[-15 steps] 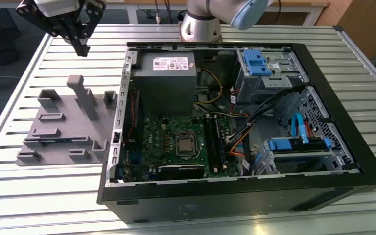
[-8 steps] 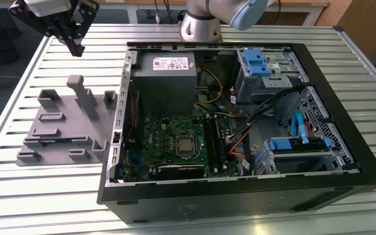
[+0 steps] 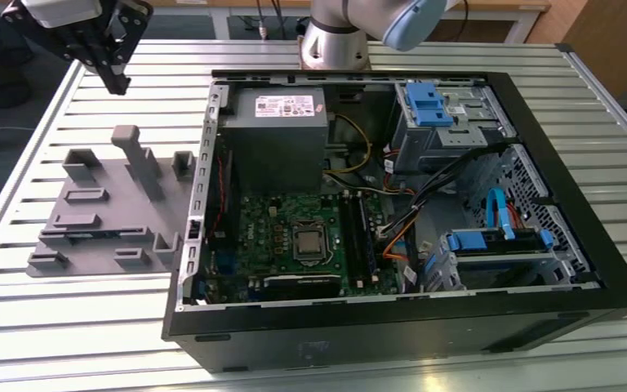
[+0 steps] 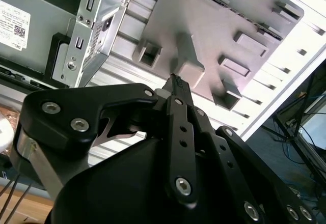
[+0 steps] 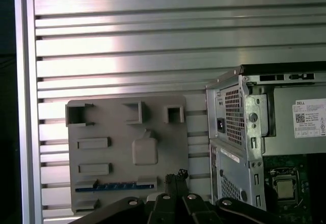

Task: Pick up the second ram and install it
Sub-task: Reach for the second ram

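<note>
Closed, empty tool (image 5: 175,175) hovers above the second ram (image 5: 114,187) slotted in its grey fixture (image 5: 109,124): likely light, stiff, fragile; grip flat faces

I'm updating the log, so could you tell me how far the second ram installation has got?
Nothing of this step looks done yet: the second ram stands on edge in a slot of the grey fixture block, beside the open computer case. In hand: the gripper hangs shut and empty above the table, apart from the fixture. Left: picking up the stick and seating it on the motherboard.
</note>
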Robot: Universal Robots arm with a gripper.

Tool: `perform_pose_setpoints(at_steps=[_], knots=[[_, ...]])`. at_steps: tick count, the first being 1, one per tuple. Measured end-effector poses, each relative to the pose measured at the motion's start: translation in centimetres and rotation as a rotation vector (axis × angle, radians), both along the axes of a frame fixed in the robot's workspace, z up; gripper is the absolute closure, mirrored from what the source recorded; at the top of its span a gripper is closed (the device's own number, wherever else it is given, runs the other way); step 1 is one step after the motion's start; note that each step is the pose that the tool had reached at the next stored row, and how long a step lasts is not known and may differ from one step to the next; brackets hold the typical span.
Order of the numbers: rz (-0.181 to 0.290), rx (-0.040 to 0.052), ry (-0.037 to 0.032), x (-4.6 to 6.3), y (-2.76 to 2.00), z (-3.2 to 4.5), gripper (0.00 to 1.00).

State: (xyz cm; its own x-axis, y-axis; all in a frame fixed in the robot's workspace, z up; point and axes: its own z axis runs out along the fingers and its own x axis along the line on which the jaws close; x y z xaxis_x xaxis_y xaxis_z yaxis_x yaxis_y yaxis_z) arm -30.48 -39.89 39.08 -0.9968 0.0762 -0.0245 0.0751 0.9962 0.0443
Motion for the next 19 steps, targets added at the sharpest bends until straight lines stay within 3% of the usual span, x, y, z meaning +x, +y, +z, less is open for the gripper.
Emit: perform_pose_setpoints(at_steps=[8, 13, 14, 17, 19], knots=[[0.0, -0.0001, 0.0001, -1.3, -0.48, -0.02, 0.89], [0.0, 0.0, 0.0002, -3.0, -0.55, -0.04, 0.89], [0.0, 0.0004, 0.0035, -3.0, -0.55, -0.05, 0.89], [0.0, 0.0009, 0.0337, -3.0, -0.56, -0.05, 0.89], [0.0, 0.0009, 0.0362, -3.1, -0.56, -0.05, 0.89]])
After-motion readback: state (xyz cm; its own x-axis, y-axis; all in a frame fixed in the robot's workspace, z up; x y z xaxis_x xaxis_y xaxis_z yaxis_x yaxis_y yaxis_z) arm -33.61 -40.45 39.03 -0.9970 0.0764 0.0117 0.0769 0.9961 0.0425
